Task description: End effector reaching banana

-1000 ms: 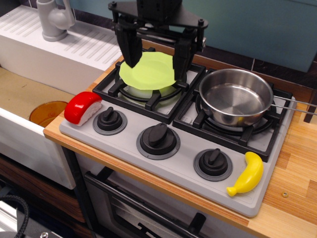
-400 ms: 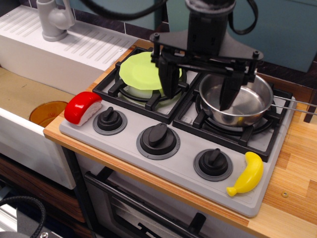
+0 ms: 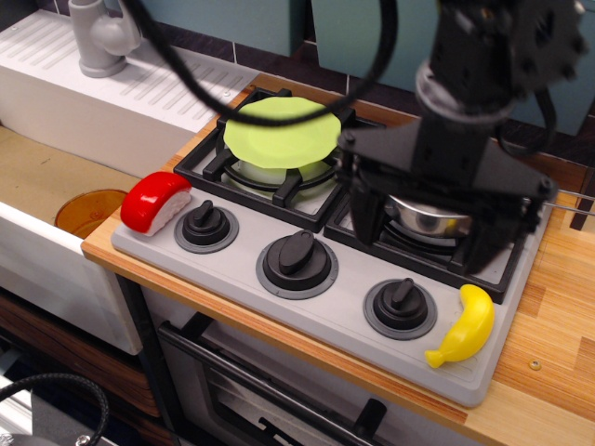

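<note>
Banana (image 3: 463, 327) lies on the grey stove panel (image 3: 325, 307), below and just toward the near edge from the end effector (image 3: 423, 228), apart from it. End effector's two fingers hang spread wide, empty; one finger (image 3: 485, 243) points down just above the banana's upper end. Steel pan (image 3: 429, 216) sits partly hidden beneath the crossbar.

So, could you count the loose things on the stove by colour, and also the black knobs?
Yellow: 1, the banana
Red and white: 1, the toy sushi
Light green: 1, the plate
Silver: 1, the pan, mostly hidden behind the end effector
Black knobs: 3
Total: 7
</note>
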Tool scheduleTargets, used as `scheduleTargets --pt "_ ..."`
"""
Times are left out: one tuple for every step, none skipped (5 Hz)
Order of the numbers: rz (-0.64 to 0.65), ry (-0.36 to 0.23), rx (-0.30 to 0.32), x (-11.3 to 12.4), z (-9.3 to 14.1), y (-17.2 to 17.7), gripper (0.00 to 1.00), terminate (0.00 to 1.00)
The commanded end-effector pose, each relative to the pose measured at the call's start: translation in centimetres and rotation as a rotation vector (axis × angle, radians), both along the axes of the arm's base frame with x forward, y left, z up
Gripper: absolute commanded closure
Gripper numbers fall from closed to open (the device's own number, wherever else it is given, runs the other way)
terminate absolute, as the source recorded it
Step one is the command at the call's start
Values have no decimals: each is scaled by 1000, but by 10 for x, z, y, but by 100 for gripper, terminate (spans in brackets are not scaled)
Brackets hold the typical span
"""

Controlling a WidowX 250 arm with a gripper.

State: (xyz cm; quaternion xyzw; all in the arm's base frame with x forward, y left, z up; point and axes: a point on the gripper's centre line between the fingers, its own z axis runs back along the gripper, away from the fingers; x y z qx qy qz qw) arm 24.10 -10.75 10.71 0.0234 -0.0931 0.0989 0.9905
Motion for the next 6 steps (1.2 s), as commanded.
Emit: scheduleTargets --pt "-6 -58 -8 10 -7 -22 0 0" --pt "-18 -74 -20 17 -12 -28 0 0" --pt "-23 -80 -25 25 -16 -35 0 0" --pt "-29 -87 -36 32 -25 -43 0 0" --pt "-33 -99 -42 38 -33 -50 0 0" --pt "-34 -109 -52 39 -44 -54 0 0"
